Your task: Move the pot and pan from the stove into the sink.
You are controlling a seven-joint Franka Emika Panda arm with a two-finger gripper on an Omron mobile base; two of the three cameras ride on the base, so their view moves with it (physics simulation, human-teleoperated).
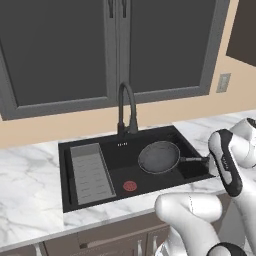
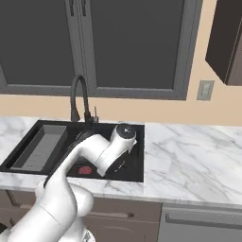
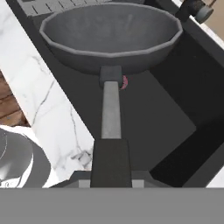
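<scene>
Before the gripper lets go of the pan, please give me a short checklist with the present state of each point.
1. Gripper shut on pan handle: ok.
2. Pan over the sink, inside its rim: ok.
3. Pan clear of the rack: ok.
4. Pan clear of the faucet: ok.
5. Pan resting on the sink floor: cannot tell.
6. Pot also in the sink: not ok.

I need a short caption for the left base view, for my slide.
Gripper holds the pan by its handle over the sink.

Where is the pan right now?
In the left base view the pan sits over the sink's right half, right of the ribbed rack, its handle pointing right.
</scene>
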